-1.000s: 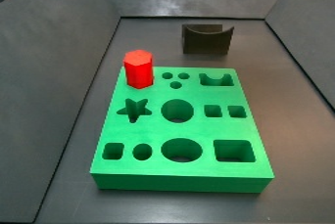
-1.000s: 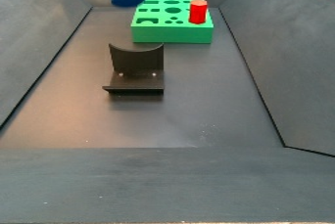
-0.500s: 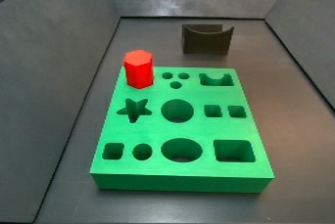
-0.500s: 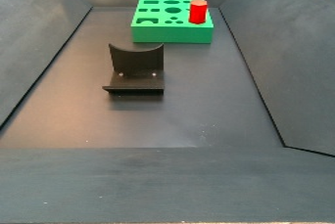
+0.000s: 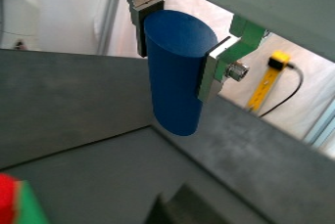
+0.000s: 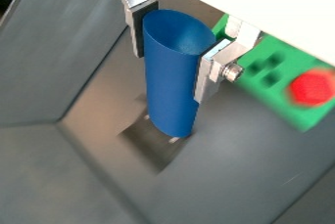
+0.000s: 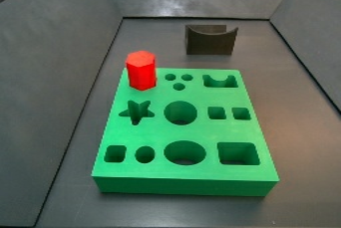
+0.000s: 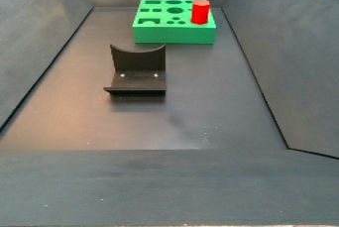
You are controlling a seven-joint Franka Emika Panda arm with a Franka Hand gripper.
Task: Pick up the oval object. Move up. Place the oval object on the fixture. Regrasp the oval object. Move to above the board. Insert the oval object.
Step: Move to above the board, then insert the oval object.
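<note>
Two silver fingers (image 5: 137,3) of the gripper (image 6: 170,34), jaws clamped on the upright oval object (image 5: 175,71), high above the floor

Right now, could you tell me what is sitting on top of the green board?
Only the red hexagonal peg stands on the board, near a corner; the other holes look empty. The gripper, out of both side views, holds the oval object clear of it.

Looks like a robotics lab test cell: dark walled bin, green board (image 7: 184,122) with shaped cut-outs, red hexagonal peg (image 7: 142,70), fixture (image 8: 135,68) on the floor; gripper (image 5: 179,47) up high clamps the oval object (image 5: 175,71)
</note>
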